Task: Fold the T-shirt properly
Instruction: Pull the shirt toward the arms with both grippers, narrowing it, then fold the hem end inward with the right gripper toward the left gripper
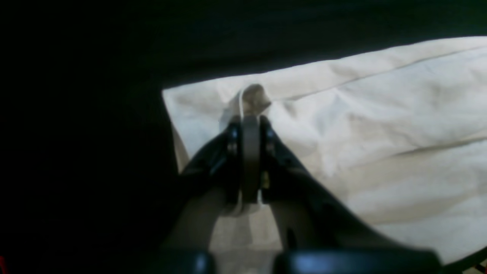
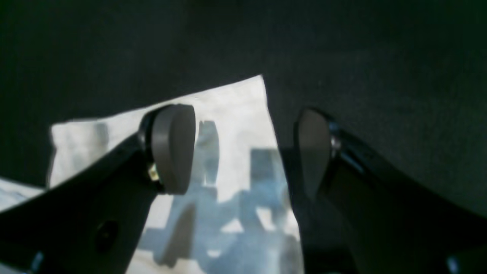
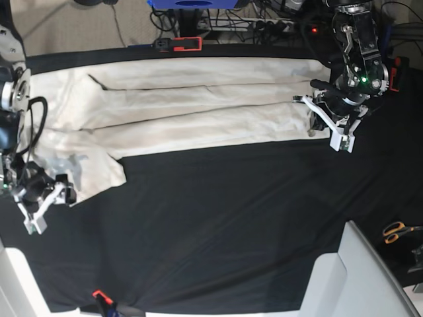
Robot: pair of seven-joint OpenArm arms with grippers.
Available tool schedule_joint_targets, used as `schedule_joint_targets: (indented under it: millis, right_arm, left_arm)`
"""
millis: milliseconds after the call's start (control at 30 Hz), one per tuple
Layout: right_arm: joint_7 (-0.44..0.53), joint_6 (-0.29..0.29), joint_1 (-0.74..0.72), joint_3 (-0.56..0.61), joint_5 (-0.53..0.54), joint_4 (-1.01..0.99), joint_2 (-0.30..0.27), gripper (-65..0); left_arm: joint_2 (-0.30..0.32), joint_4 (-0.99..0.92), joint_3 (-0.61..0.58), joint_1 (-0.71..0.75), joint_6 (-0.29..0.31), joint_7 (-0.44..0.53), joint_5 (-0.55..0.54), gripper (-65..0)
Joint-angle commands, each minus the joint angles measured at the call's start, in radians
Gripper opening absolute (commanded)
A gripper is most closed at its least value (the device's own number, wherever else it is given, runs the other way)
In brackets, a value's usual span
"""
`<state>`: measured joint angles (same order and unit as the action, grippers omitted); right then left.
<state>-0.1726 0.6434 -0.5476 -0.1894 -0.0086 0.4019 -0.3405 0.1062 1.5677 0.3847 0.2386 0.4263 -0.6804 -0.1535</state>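
The cream T-shirt (image 3: 198, 105) lies in a long band across the far half of the black tablecloth (image 3: 231, 218), with a sleeve hanging toward the near left. My left gripper (image 3: 316, 119) is at the shirt's right end. In the left wrist view it (image 1: 250, 118) is shut on a pinched fold of the T-shirt (image 1: 380, 114) near its corner. My right gripper (image 3: 63, 191) is at the sleeve's near left corner. In the right wrist view it (image 2: 243, 148) is open just above the cloth (image 2: 236, 102): one finger (image 2: 173, 148) over the sleeve, the other (image 2: 314, 152) over the tablecloth.
Orange-handled scissors (image 3: 396, 231) lie at the right edge. A white box (image 3: 350, 277) stands at the near right corner. A red clamp (image 3: 178, 44) holds the far table edge and another (image 3: 99, 295) the near edge. Cables and gear sit behind the table.
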Motion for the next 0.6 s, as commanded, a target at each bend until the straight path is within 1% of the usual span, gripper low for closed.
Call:
schedule_joint_targets:
  millis: [0, 67, 200, 333, 367, 467, 567]
  right_arm:
    - [0.038, 0.005, -0.029, -0.002, 0.011, 0.009, -0.016, -24.6]
    - [0.057, 0.003, -0.024, -0.003, 0.011, 0.005, -0.015, -24.8]
    - [0.058, 0.002, -0.022, 0.006, 0.011, 0.005, -0.015, -25.1]
    - [0.06, -0.003, -0.004, 0.092, 0.014, 0.004, -0.015, -25.2]
    - [0.06, -0.01, -0.002, 0.101, 0.015, 0.004, -0.013, -25.2]
    - [0.061, -0.063, 0.011, 0.11, 0.015, 0.004, -0.006, -25.2]
    - [0.087, -0.069, 0.021, 0.112, 0.012, 0.004, -0.004, -25.2]
  left_arm:
    - [0.01, 0.017, 0.003, -0.005, 0.004, 0.018, -0.004, -65.0]
    - [0.01, 0.017, 0.003, -0.005, 0.004, 0.018, -0.007, -65.0]
    - [0.01, 0.017, 0.003, -0.005, 0.004, 0.018, -0.007, -65.0]
    - [0.01, 0.017, 0.003, -0.006, 0.004, 0.018, -0.008, -65.0]
    - [0.01, 0.017, 0.003, -0.006, 0.004, 0.018, -0.008, -65.0]
    - [0.01, 0.017, 0.007, -0.006, 0.004, 0.018, -0.008, -65.0]
    - [0.01, 0.017, 0.009, -0.005, 0.004, 0.018, -0.008, -65.0]
